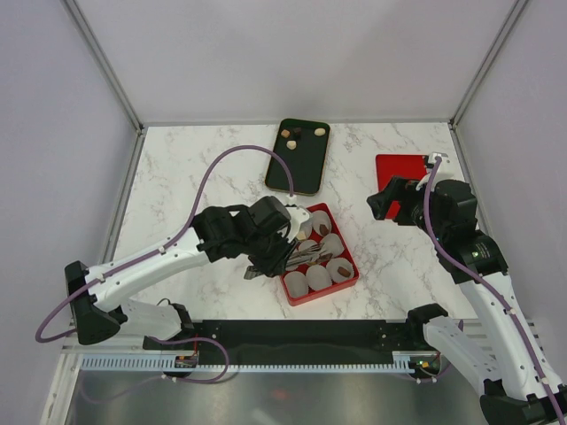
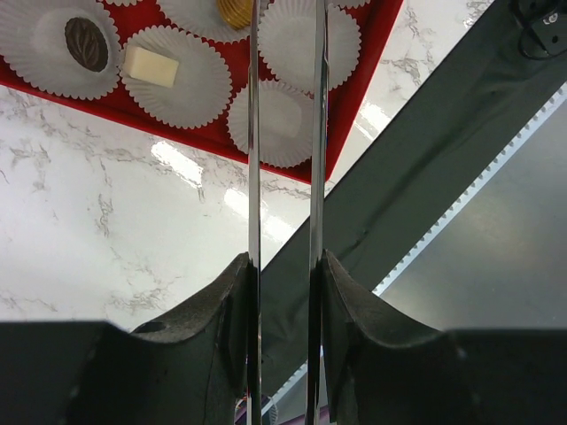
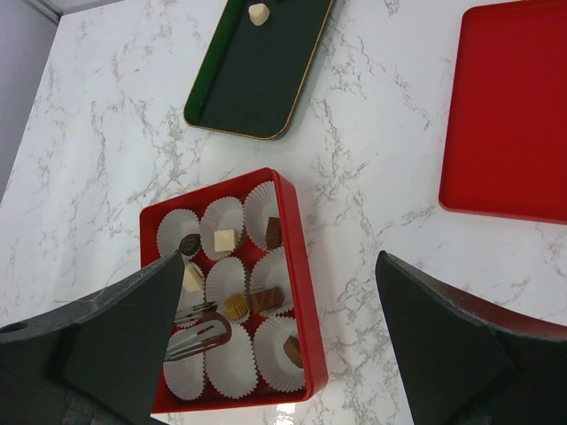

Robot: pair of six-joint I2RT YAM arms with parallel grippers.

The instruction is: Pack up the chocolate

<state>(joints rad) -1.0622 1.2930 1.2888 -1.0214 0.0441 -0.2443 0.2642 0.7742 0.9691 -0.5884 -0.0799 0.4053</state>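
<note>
Steel tweezers point(image 2: 253, 133) are clamped in your left claw point(image 2: 285, 282). Its jaws are partway closed on the handle end, and the two blades run out ahead of it with a gap between them. Below and ahead of that claw lies the red box point(image 3: 306, 292) of white paper cups point(image 2: 276, 124). Several cups hold a piece of the chocolate point(image 3: 225, 239), some dark, some cream and some brown. A ribbed golden piece point(image 3: 235, 306) lies just beside the tweezer tips; whether the tips touch it cannot be told. The two cups under the blades look empty. More pieces sit on the dark tray point(image 1: 301, 173), beyond the box from the left claw.

Your right claw point(image 3: 279, 261) hangs wide open and holds nothing, above the tabletop point(image 1: 204, 168). The box is off to its left and the flat red lid point(image 3: 514, 115) is off to its side.

Expect each piece to be very light and hard, with a smooth skin that is likely slick against steel and easy to scar. Take a cube across two opposite flat sides. Take a rounded one across its widest part, with the blades low around it, since it will probably roll or squirt out if pinched near the top. Squeeze only enough to lift. The cups are thin paper, so a blade that snags a frill will probably drag or crumple the cup. Lower each piece into the middle of a cup.
</note>
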